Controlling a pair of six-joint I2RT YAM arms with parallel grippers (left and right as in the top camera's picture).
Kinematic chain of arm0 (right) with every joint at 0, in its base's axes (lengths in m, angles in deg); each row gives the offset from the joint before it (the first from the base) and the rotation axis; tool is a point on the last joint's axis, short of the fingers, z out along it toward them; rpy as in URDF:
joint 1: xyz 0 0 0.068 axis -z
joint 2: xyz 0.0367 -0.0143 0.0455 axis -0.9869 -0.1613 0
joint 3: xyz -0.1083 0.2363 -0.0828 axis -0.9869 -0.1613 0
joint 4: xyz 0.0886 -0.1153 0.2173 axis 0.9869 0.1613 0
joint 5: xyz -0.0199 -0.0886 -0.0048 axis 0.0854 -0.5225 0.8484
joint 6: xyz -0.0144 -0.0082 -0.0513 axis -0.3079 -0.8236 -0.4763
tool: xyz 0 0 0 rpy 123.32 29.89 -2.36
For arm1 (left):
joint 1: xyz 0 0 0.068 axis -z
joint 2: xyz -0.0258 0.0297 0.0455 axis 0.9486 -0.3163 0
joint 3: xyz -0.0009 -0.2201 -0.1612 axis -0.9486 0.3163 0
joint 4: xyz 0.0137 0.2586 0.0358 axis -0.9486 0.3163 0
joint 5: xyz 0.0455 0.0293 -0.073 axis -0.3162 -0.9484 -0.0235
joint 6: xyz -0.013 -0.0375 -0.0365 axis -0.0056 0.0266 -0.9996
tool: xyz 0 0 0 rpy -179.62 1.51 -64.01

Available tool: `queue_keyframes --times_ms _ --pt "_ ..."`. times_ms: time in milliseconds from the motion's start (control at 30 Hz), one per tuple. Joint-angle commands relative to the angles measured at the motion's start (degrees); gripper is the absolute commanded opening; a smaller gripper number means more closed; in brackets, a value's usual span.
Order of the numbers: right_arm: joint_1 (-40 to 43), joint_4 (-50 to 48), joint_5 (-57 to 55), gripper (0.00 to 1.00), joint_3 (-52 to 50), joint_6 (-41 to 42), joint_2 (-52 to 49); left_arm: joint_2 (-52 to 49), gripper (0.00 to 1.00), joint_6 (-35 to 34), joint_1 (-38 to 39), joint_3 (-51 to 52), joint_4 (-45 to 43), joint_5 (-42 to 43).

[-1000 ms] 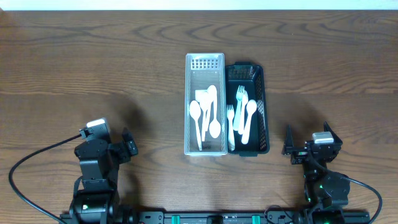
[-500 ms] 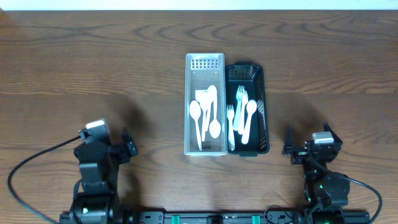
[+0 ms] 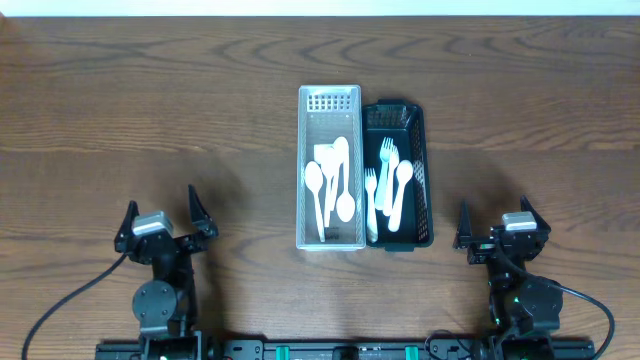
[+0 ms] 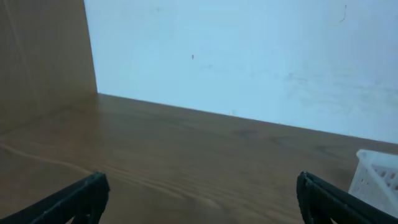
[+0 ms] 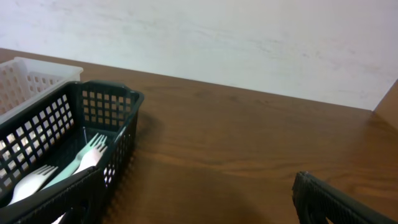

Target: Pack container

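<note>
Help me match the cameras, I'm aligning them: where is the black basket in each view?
Overhead: black basket just right of centre, beside the white basket.
Left wrist: not in it; only the white basket's corner, right edge.
Right wrist: lower left, forks inside.
Shared landmark: the white basket.

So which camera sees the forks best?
The overhead one: the forks lie in full view inside the black basket. The right wrist camera catches only the heads of two, low in the basket. The left wrist camera shows none.
</note>
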Motion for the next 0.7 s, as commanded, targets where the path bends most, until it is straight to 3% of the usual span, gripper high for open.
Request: queue_keyframes --times_ms 0,200,300,667 --pt "0.5 0.3 0.4 0.99 -0.1 0.8 0.5 5.0 0.98 1.3 -0.3 0.1 3.0 -0.4" --pt "0.5 0.3 0.4 0.99 -0.1 0.8 0.5 5.3 0.98 -0.2 -0.3 0.1 16.1 7.0" --pt "0.5 0.3 0.4 0.99 -0.1 0.8 0.4 5.1 0.98 -3.3 -0.3 0.1 15.8 7.5" --pt "0.5 0.3 0.4 0.99 -0.1 0.8 0.4 4.2 0.98 -3.5 -0.3 0.1 15.7 7.5"
